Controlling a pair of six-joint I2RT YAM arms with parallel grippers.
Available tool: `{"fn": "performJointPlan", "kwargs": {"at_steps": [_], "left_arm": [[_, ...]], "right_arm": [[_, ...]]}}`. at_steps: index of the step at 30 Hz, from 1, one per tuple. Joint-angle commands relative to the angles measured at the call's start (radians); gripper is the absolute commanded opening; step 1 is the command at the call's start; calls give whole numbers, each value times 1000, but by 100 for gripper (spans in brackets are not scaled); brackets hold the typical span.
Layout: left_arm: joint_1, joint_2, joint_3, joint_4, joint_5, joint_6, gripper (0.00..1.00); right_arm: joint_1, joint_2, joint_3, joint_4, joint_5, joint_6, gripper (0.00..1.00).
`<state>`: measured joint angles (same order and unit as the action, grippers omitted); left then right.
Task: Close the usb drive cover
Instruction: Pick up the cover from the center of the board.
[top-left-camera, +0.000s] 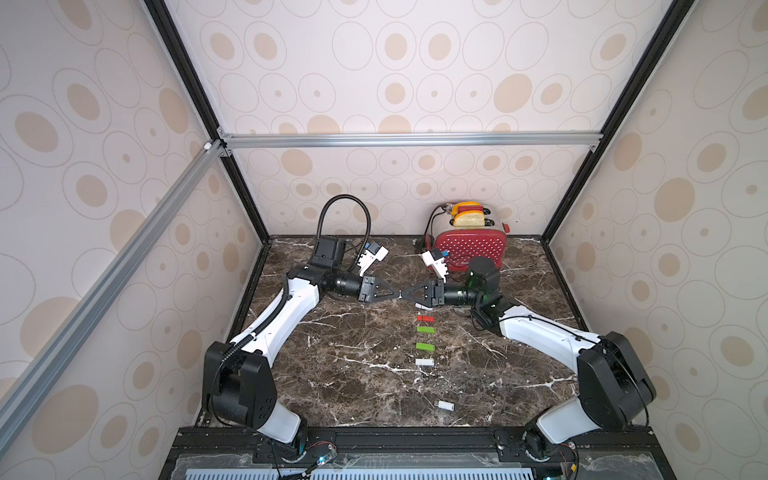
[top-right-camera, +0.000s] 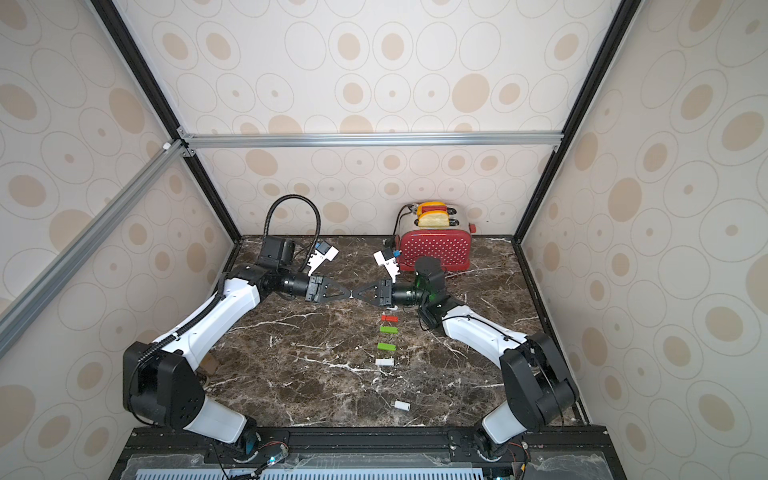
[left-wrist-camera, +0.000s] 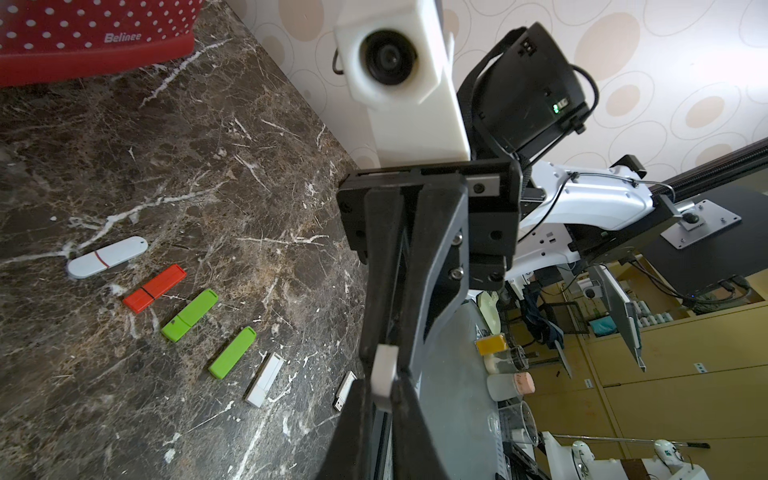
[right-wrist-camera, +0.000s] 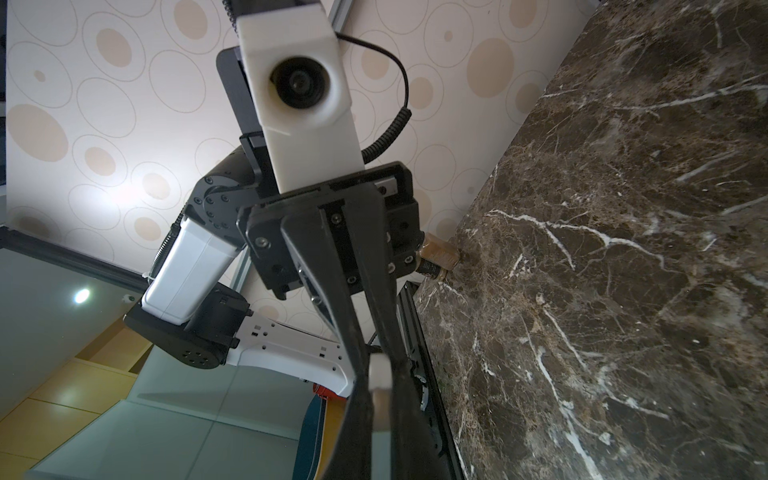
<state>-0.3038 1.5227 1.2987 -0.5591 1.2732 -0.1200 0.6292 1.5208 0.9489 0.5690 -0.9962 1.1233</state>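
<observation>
My two grippers meet tip to tip above the middle of the marble table. The left gripper and the right gripper are both shut on one small white usb drive cover. In the right wrist view the cover sits pinched between both pairs of fingertips, just ahead of my right gripper. In the left wrist view it sits just ahead of my left gripper. A white usb drive with its metal plug bare lies near the table's front.
A row of capped drives lies below the grippers: white oval, red, two green, white. A red dotted toaster holding toast stands at the back right wall.
</observation>
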Motion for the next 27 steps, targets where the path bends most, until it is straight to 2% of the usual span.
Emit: {"fn": "performJointPlan", "kwargs": {"at_steps": [1,4,6,8,20,23,27], "left_arm": [[-5,5,29,36,54,-6,10],[-6,6,26,46,57,-16,9],[-10,4,18,62,58,-31,16],[-12,2,17,62,60,-28,17],[-16,1,10,64,63,-26,3],[-17,0,7,62,63,-28,1],[-15,-4,-7,48,53,-9,1]], "right_arm": [[8,24,10,15,13,1,0],[9,24,8,17,14,2,0],[9,25,10,20,14,1,0],[10,24,8,23,14,3,0],[14,34,8,25,17,3,0],[12,30,12,17,12,-8,13],[-10,-19,22,-83,7,-82,39]]}}
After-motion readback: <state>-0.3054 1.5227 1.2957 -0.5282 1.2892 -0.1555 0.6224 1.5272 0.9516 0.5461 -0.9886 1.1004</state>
